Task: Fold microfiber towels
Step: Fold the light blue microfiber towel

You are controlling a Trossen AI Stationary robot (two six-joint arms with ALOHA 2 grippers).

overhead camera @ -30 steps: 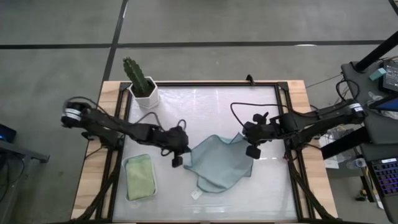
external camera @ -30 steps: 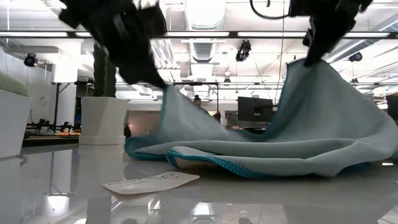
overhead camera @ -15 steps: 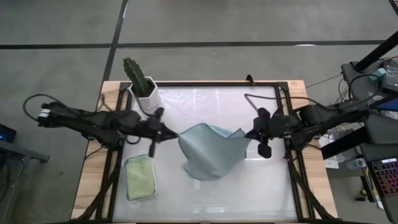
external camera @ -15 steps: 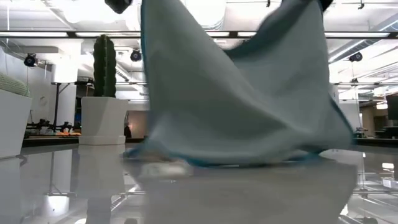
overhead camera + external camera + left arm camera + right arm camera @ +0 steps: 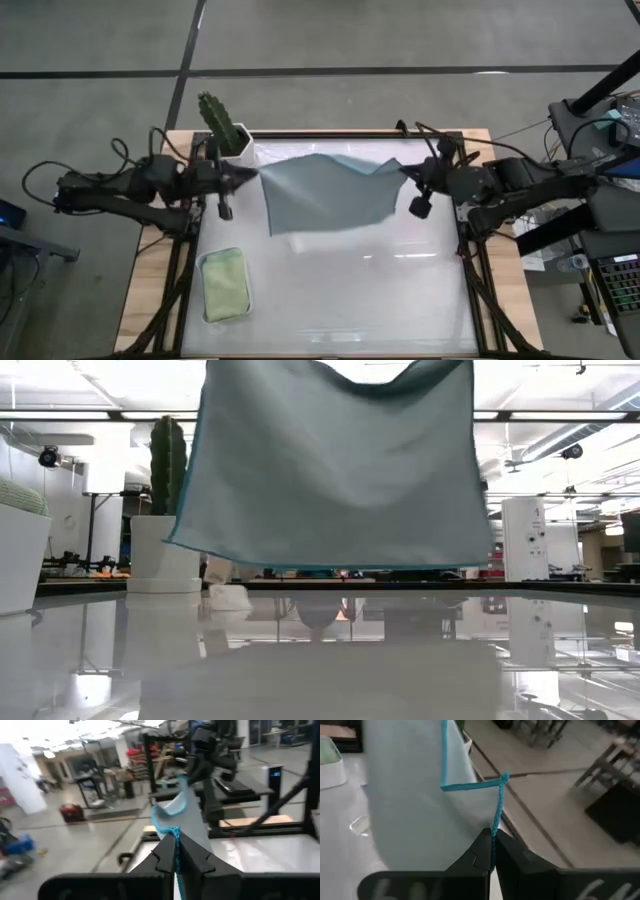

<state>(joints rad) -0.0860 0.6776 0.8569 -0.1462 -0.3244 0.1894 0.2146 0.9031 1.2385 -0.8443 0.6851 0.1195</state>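
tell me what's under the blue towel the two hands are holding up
Only bare white table shows under the pale blue towel, which hangs clear of it between the left hand and right hand. In the low view, it covers part of the room behind.

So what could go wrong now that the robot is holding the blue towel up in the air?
Each gripper, left and right, pinches only a corner of the pale blue towel, so a corner might slip out. The towel's hanging bottom edge might crumple when lowered. It also hangs close to the cactus pot and might brush it.
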